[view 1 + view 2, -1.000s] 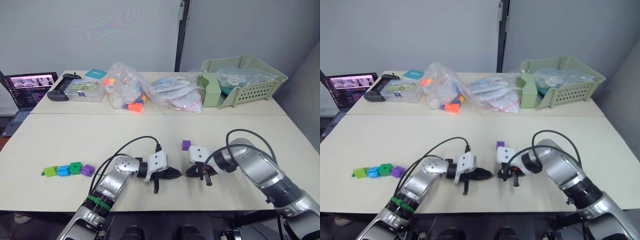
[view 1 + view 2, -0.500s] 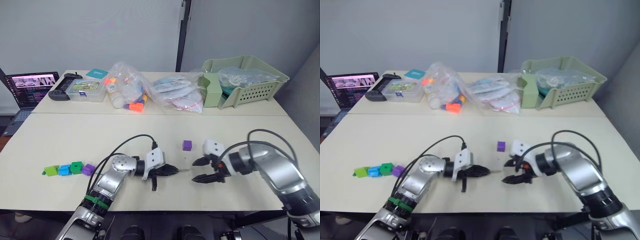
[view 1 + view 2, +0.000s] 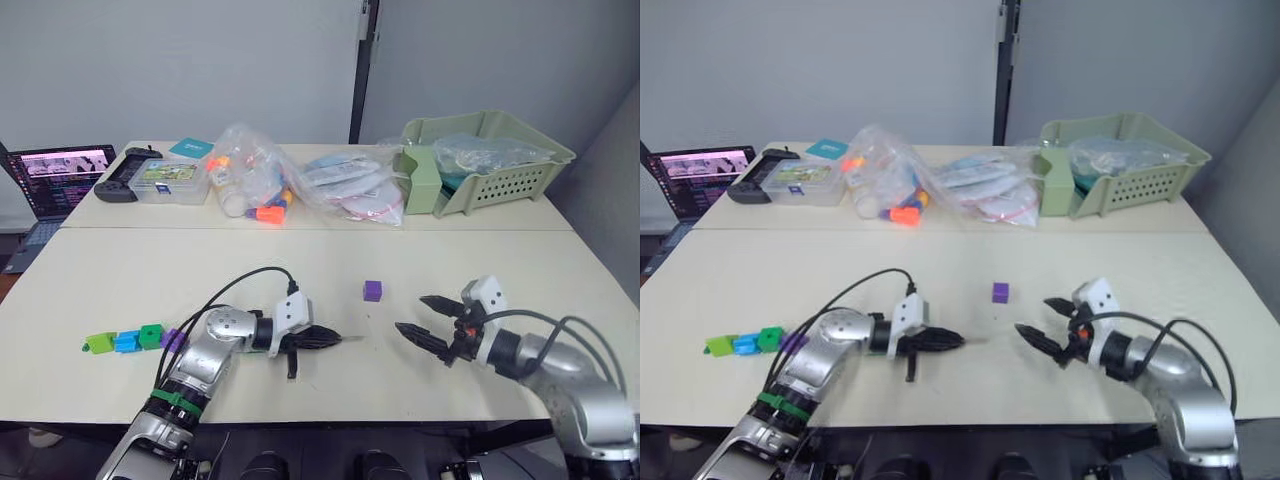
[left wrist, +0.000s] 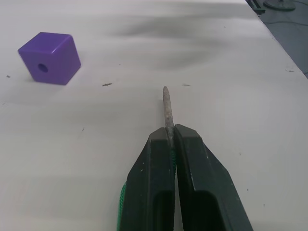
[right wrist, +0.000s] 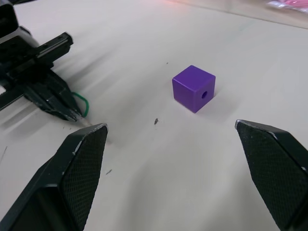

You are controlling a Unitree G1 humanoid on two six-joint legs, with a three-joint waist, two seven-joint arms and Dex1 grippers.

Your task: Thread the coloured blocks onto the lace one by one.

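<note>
Fingers of the left gripper point(image 4: 169, 144) are pressed together on the lace point(image 4: 167, 111), pinched just behind its stiff grey tip, which juts straight out past the fingertips; a loop of green string is seen beside those fingers in the right wrist view. Fingers of the right gripper point(image 3: 427, 320) are spread wide apart with nothing between them.

One purple block point(image 3: 372, 290), a small cube with a round hole through one face, is sat alone mid-worktop, between the two grippers and a little toward the far edge, touched by neither. Four blocks are lined up in a row near the worktop's left front corner: lime green block point(image 3: 99, 344), blue block point(image 3: 126, 342), dark green block point(image 3: 150, 336), second purple block point(image 3: 172, 339), side by side and touching.

Left arm is laid low along the front edge, forearm angled inward, gripper pointed right. Right arm is bent in from the right front corner, gripper pointed left, held well above the surface.
</note>
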